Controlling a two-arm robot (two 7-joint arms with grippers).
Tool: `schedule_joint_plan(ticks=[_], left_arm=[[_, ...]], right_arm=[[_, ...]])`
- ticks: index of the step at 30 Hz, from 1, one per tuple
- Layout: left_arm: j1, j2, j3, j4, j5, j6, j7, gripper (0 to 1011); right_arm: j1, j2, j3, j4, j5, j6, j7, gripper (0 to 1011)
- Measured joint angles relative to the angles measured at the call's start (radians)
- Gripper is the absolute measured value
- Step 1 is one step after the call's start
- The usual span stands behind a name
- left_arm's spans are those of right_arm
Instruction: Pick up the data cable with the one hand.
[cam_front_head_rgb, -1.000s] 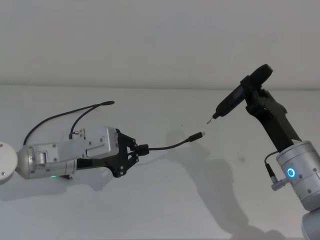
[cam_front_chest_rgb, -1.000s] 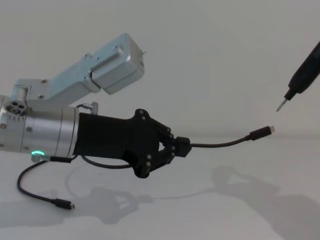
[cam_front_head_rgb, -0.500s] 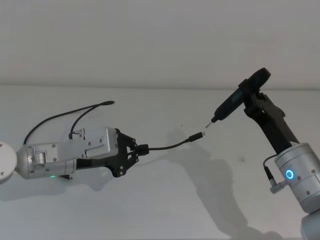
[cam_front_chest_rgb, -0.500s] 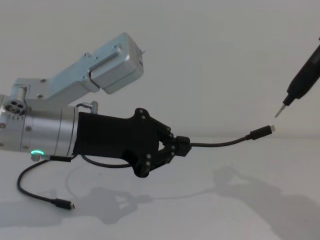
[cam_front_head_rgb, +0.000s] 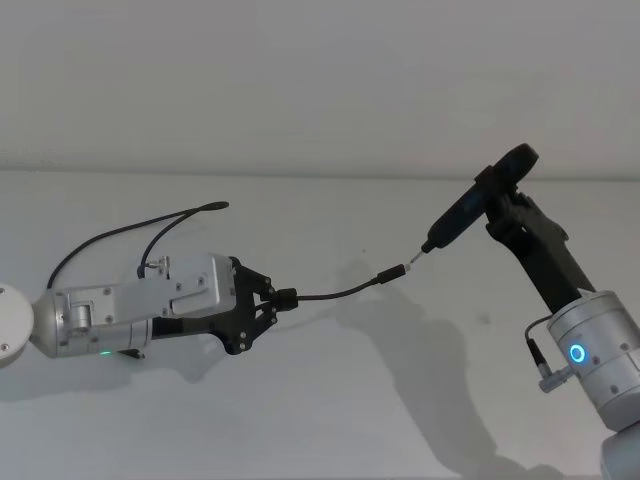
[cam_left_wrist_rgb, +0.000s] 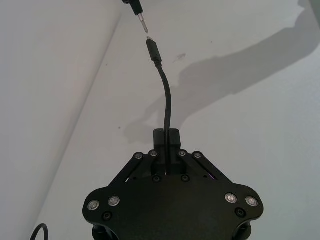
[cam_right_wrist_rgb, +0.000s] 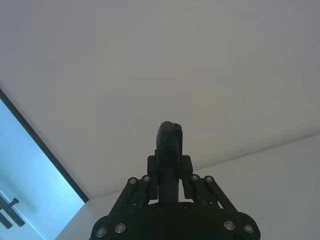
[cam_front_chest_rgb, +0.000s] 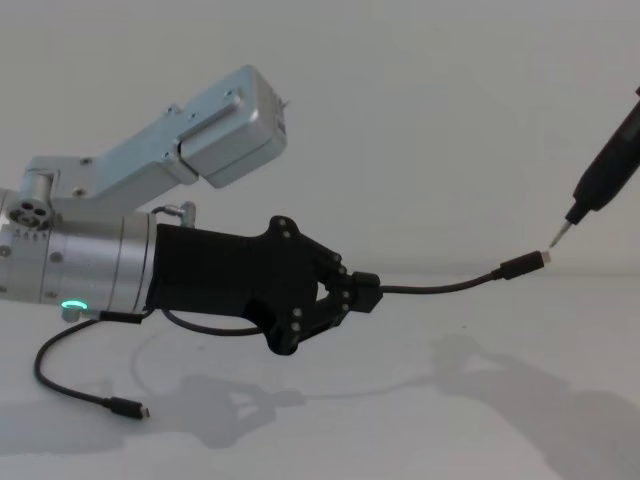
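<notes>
The tool (cam_front_head_rgb: 465, 212) tip is just above the data cable (cam_front_head_rgb: 340, 291) plug.

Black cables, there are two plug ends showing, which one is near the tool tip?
The data cable plug with the pale metallic tip, held out by the left end effector toward the right arm's tool tip. The shorter lead's all-dark plug hangs under the left arm.

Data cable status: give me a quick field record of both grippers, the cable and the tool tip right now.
left gripper: shut on data cable, held off the table
cable plug: pale metallic tip, free end, points toward the tool
right gripper: shut on dark tool, raised on the robot's right
tool tip: just above the plug's end; contact cannot be told
other lead: hangs in the air under the left arm
</notes>
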Motion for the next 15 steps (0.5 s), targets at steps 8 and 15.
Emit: schedule_joint_plan(ticks=[8, 15], left_arm=[[0.0, 0.0, 0.0, 0.0, 0.0, -0.001, 0.0, 51], [0.0, 0.0, 0.0, 0.0, 0.0, -0.001, 0.0, 50]], right_arm=[[0.0, 0.005, -0.008, 0.004, 0.004, 0.0, -0.005, 275], [0.003, 0.011, -0.013, 0.009, 0.006, -0.001, -0.009, 274]])
